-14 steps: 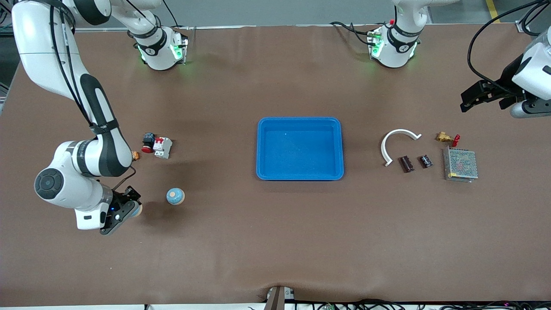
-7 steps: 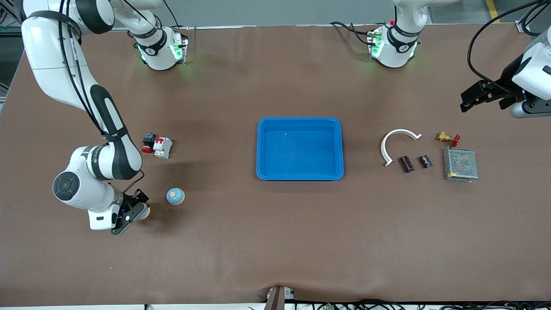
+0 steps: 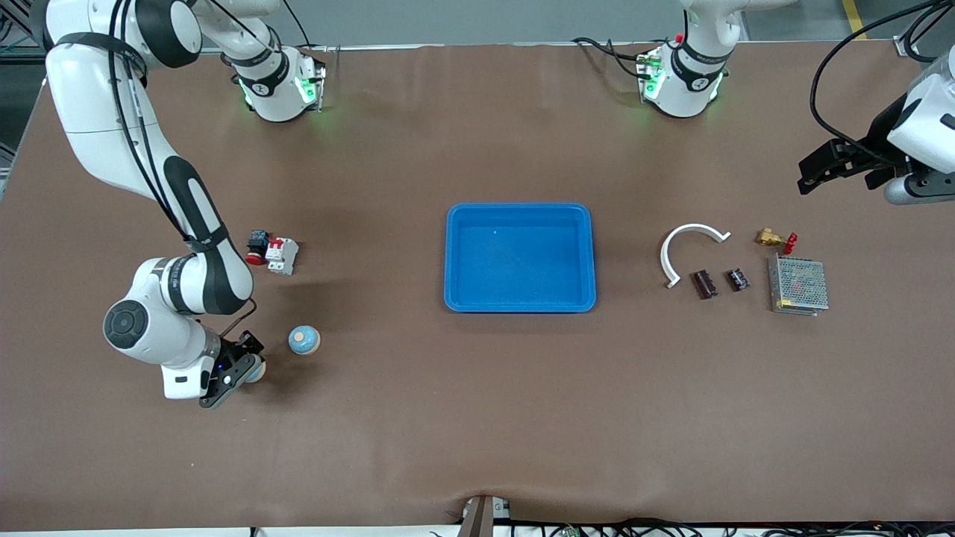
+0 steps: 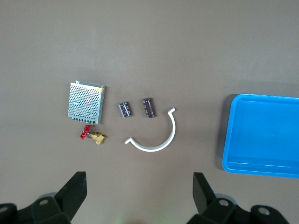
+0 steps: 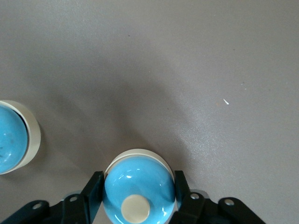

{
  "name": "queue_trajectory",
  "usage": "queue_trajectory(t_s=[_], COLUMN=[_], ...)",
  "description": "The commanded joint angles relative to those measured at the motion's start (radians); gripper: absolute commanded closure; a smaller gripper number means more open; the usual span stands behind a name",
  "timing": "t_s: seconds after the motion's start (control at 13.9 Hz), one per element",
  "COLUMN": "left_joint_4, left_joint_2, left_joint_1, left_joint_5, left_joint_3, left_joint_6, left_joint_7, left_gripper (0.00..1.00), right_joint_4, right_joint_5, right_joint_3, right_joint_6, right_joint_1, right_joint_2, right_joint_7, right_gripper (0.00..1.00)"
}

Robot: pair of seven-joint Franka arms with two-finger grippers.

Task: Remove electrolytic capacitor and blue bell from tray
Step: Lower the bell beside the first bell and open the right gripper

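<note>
My right gripper (image 3: 250, 369) is shut on a blue bell (image 5: 138, 186) with a cream button and holds it low over the table at the right arm's end. A second blue bell (image 3: 304, 340) stands on the table beside it and also shows in the right wrist view (image 5: 11, 137). Two dark capacitors (image 3: 703, 284) (image 3: 739, 280) lie toward the left arm's end; the left wrist view shows them too (image 4: 148, 107) (image 4: 124, 109). My left gripper (image 3: 809, 175) is open and empty, and the arm waits high above that end (image 4: 140, 196).
A blue tray (image 3: 520, 207) sits mid-table. A white curved piece (image 3: 683, 242), a brass valve with a red handle (image 3: 774, 239) and a metal mesh box (image 3: 798, 284) lie around the capacitors. A red-and-white breaker (image 3: 281, 254) and a red button (image 3: 256, 246) lie near the right arm.
My right gripper has moved with the bell toward the second bell and the middle of the table. The left arm has not moved.
</note>
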State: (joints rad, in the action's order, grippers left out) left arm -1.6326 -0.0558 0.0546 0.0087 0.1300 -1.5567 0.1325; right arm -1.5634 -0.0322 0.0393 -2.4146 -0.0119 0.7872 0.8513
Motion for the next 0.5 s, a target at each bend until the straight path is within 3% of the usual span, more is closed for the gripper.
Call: queue_trajectory(t_s=[0.0,0.43], left_joint_4=[-0.003,-0.003], left_joint_2=[-0.004,-0.004], left_joint_1=[0.007,0.007], left_joint_5=[-0.015,-0.015], left_joint_3=[0.000,0.000], left_joint_6=[-0.005,-0.005], left_joint_7=[-0.027,-0.027], left_gripper=[0.00,0.00], right_joint_4=[0.019,0.106], right_joint_5=[-0.018,-0.069], right_joint_3=[0.011,0.017], right_joint_6=[-0.003,0.138], right_joint_1=[-0.010,0.000], right_joint_2=[0.007,-0.003], right_joint_7=[0.017,-0.004], right_gripper=[0.00,0.00])
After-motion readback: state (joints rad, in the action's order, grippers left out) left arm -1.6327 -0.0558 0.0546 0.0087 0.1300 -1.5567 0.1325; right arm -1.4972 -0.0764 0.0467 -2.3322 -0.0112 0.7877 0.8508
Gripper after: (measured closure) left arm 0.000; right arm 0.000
